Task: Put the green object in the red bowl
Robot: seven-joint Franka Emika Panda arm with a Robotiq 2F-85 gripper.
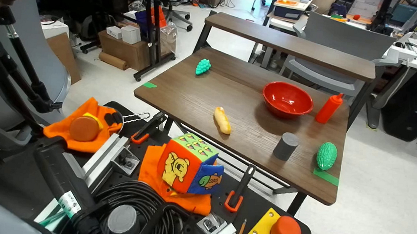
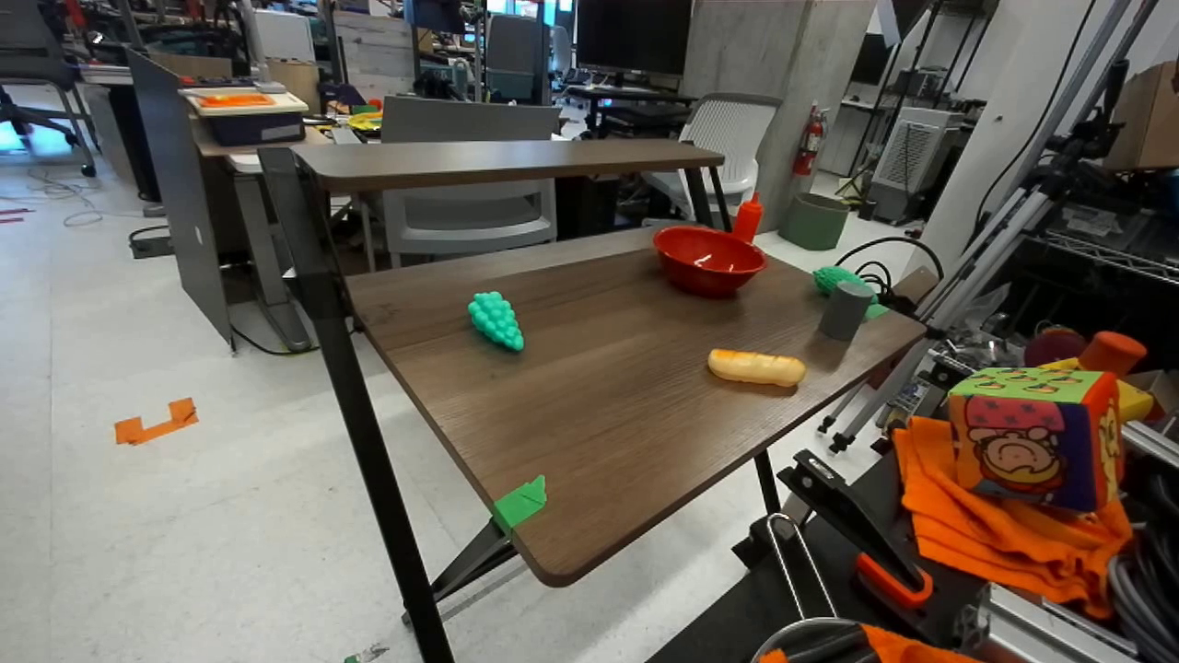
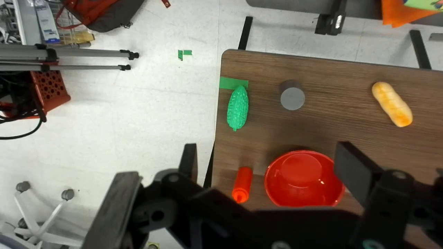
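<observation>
A green corn-shaped object (image 1: 327, 156) lies near the table's end beside green tape; it also shows in an exterior view (image 2: 838, 280) and the wrist view (image 3: 237, 108). A teal-green grape-like bunch (image 1: 203, 67) lies at the far end of the table, also in an exterior view (image 2: 496, 320); it is out of the wrist view. The empty-looking red bowl (image 1: 287, 100) stands upright in both exterior views (image 2: 709, 261) and the wrist view (image 3: 304, 178). My gripper (image 3: 267, 152) is open and holds nothing, high above the table near the bowl. It is outside both exterior views.
A red squeeze bottle (image 3: 243, 184) stands beside the bowl. A grey cylinder (image 1: 286, 146) stands near the corn-shaped object. A yellow bread-like piece (image 1: 222, 121) lies near the table's edge. A raised shelf (image 1: 289, 44) runs along one long side of the table (image 2: 589, 414).
</observation>
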